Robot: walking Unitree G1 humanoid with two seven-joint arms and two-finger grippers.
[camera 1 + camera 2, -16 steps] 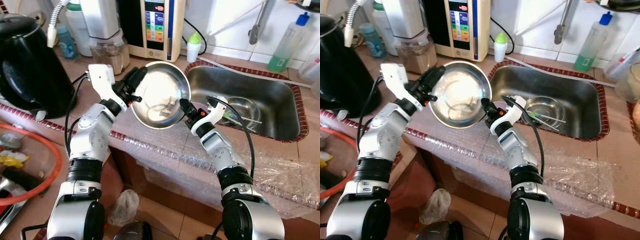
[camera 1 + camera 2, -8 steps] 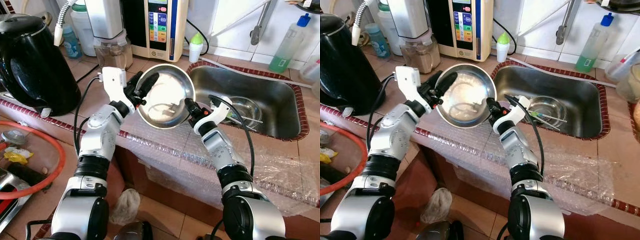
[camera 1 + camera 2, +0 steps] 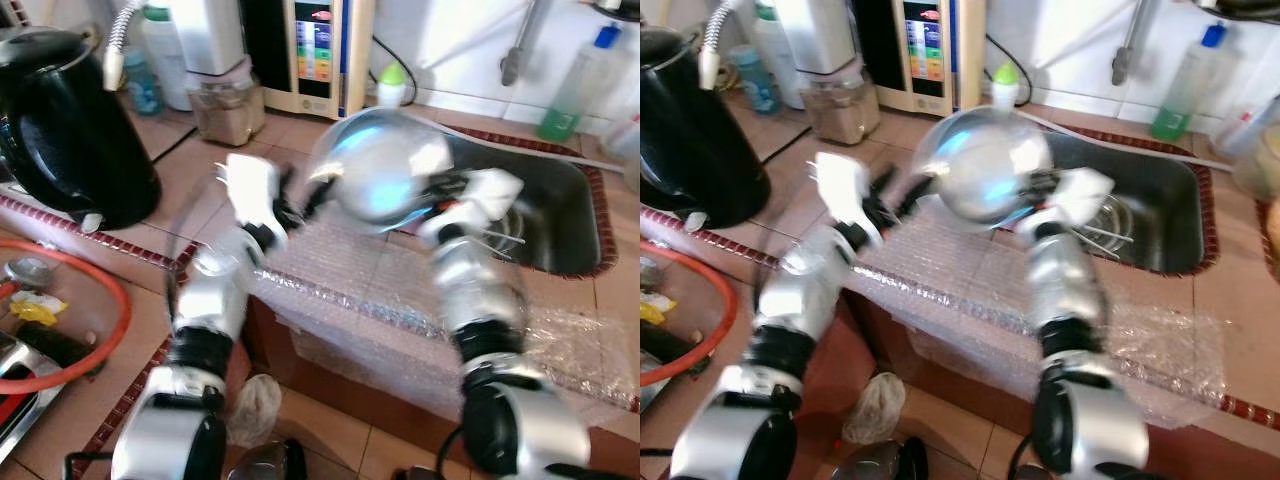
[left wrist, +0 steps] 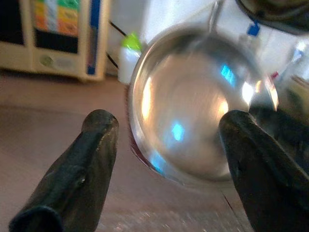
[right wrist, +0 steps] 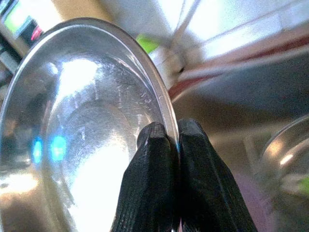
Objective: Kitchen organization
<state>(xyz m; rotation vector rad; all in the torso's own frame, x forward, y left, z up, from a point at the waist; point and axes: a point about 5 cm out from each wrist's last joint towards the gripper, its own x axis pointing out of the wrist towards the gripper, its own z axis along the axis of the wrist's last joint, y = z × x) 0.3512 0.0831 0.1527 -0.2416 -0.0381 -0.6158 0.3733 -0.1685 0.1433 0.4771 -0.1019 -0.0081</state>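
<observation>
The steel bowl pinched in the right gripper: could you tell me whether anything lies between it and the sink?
Nothing visible does. The steel bowl hangs at the sink edge, its rim pinched by the right gripper. A smaller bowl already sits inside the basin.

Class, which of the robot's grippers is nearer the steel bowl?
Right. The right gripper pinches the steel bowl at its rim; the left gripper is open, its fingers apart from the bowl.

arms: silver segments, black joint bands | wrists: white housings | end effector fingers (image 5: 149,193): long, black, textured
</observation>
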